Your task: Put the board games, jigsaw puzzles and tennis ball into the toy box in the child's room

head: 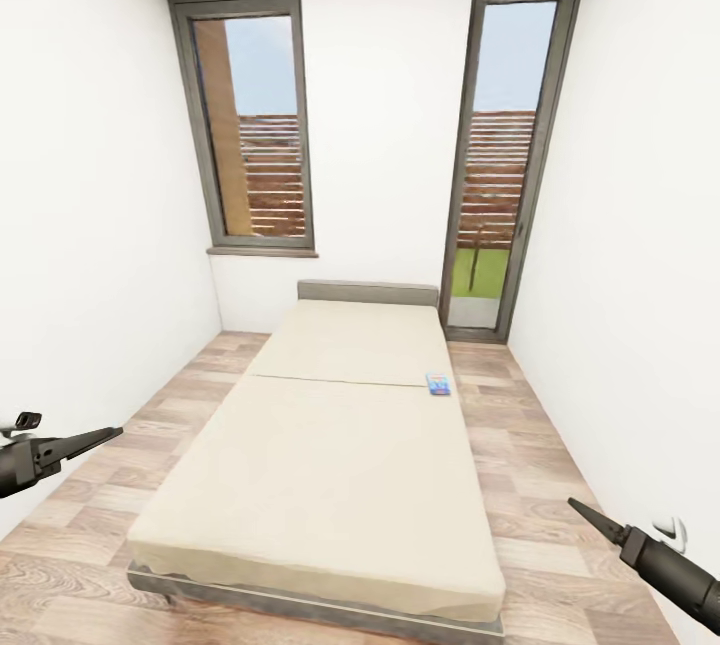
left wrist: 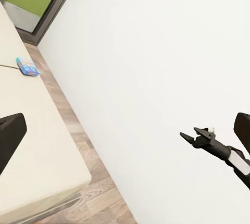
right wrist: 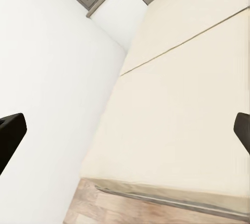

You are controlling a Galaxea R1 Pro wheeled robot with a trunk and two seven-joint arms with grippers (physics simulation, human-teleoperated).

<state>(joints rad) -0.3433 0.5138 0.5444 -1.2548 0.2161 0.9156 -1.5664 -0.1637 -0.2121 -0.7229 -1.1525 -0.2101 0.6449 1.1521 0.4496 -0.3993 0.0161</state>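
A small blue board game (head: 438, 384) lies flat near the right edge of the bed (head: 330, 465), about halfway along it. The left wrist view also shows this board game (left wrist: 27, 66) on the beige cover (left wrist: 31, 146). My left gripper (head: 105, 437) hangs at the lower left, short of the bed's foot, open and empty. My right gripper (head: 580, 508) hangs at the lower right over the floor, also open and empty, and appears against the wall as the right gripper (left wrist: 194, 136). The table, the toy box, the jigsaw puzzles and the tennis ball are out of view.
White walls close in on both sides. Strips of wood-plank floor (head: 520, 445) run along each side of the bed. Behind the grey headboard (head: 367, 293) are a tall window (head: 250, 125) and a glazed door (head: 505, 155).
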